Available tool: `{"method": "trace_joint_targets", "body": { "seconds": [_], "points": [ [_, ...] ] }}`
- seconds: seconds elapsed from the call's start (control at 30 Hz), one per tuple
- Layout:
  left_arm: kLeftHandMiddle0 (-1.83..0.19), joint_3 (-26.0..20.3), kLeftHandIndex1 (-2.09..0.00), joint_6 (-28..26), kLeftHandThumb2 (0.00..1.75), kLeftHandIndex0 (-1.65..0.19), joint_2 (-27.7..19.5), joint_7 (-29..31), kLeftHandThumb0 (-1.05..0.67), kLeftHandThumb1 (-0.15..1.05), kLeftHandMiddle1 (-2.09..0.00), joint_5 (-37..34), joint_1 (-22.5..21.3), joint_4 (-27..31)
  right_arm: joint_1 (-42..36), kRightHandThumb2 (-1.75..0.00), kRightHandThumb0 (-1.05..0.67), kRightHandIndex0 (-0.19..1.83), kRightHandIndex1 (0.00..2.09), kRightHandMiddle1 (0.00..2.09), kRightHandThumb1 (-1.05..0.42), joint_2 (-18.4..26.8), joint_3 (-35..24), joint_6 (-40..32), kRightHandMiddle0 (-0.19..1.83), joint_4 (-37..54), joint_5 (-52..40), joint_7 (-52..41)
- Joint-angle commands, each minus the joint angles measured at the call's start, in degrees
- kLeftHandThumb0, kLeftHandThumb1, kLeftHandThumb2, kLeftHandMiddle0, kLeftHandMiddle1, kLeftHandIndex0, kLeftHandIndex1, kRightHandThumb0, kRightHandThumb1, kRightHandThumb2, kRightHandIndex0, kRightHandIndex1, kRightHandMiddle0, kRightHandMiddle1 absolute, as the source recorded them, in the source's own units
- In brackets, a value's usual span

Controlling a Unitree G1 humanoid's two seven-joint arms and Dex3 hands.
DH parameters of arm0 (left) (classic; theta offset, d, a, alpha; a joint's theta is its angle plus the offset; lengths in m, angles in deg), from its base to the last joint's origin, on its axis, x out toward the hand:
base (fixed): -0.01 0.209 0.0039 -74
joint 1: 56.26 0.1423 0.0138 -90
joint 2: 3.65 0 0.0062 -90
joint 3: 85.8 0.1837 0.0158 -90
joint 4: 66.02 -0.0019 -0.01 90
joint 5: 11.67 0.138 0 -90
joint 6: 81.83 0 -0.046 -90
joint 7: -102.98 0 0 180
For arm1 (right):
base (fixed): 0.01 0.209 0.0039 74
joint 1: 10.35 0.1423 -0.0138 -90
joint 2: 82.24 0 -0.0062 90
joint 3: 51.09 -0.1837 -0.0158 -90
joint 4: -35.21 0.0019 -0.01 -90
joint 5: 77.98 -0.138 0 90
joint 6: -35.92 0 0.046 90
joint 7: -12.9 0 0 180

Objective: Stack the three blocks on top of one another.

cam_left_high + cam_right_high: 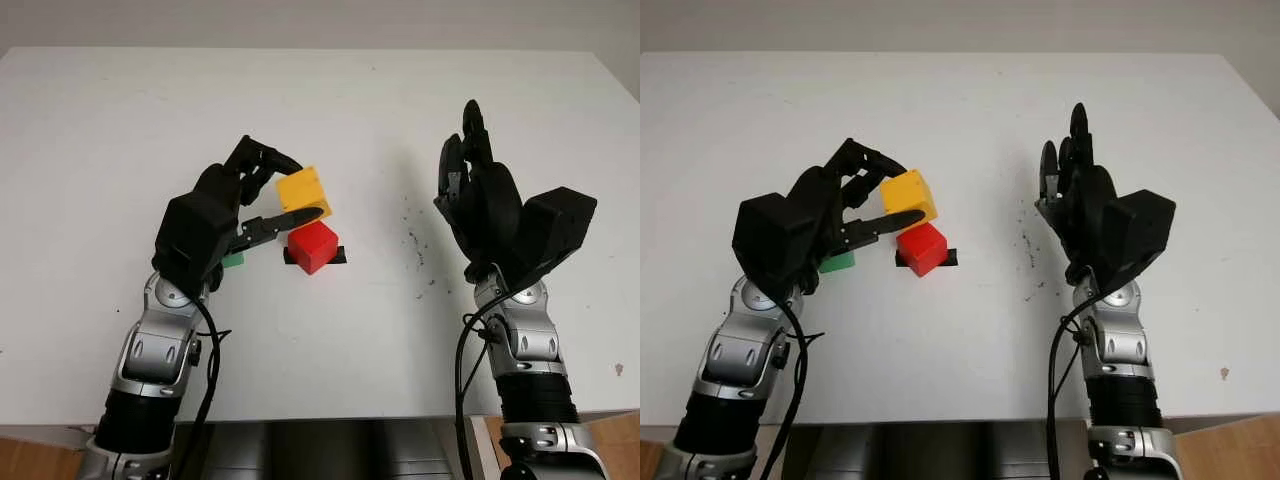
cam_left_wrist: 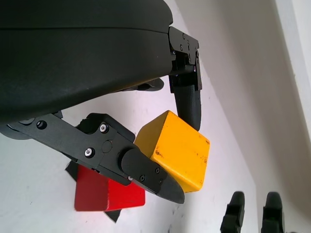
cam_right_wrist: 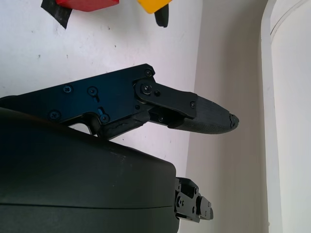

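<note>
The left hand (image 1: 262,195) grips the yellow block (image 1: 303,192) between its fingers (image 2: 187,99), holding it tilted just above the red block (image 1: 313,246). The red block sits on a black tape mark (image 1: 338,256) on the white table (image 1: 400,110), and the green block (image 1: 838,262) lies on the table left of it, partly hidden under the left hand. The right hand (image 1: 480,200) is raised over the table's right side, released and holding nothing.

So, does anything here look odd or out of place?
Little stands out. The left hand holds the yellow block tilted above the red block, which sits on a strip of black tape. Dark specks mark the table. The right hand is open.
</note>
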Motion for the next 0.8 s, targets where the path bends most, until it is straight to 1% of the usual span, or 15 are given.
{"method": "trace_joint_targets", "body": {
  "seconds": [0.0,0.17,0.4,0.47,0.77],
  "points": [
    [-0.28,0.4,-1.84,-0.1,0.05,-0.25,-0.3,0.7,-0.38,1.01,-0.06,-0.2,-0.8,1.4,-0.7,-0.69,-0.62,-0.19,0.03,0.03,-1.05,-0.3,0.0,1.5,-0.19,0.5,0.3,0.1],
    [-0.29,0.6,-1.88,-1.7,0.05,-0.27,-0.8,2.3,-0.38,1.01,-0.06,-0.3,-1.0,2.0,-0.8,-0.67,-0.61,-0.18,0.04,0.04,-1.05,-1.1,0.4,3.0,-0.18,0.0,1.1,1.3],
    [-0.28,0.9,-1.91,-7.3,0.05,-0.27,-2.1,3.7,-0.35,1.01,-0.06,0.7,-0.9,5.3,-0.6,-0.69,-0.6,-0.19,0.04,0.02,-1.05,-1.9,0.7,3.6,-0.19,-0.6,1.4,1.7],
    [-0.28,1.0,-1.93,-8.1,0.05,-0.27,-2.6,3.8,-0.34,1.01,-0.06,1.0,-0.8,6.1,-0.6,-0.7,-0.59,-0.19,0.03,0.01,-1.05,-2.0,0.8,3.4,-0.19,-0.5,1.2,1.5],
    [-0.3,0.9,-1.91,-8.7,0.05,-0.26,-3.5,3.9,-0.29,0.99,-0.07,1.6,-0.6,7.4,-0.8,-0.67,-0.61,-0.19,0.04,0.01,-1.05,-2.1,0.6,2.9,-0.18,-0.5,0.7,1.2]
  ]
}}
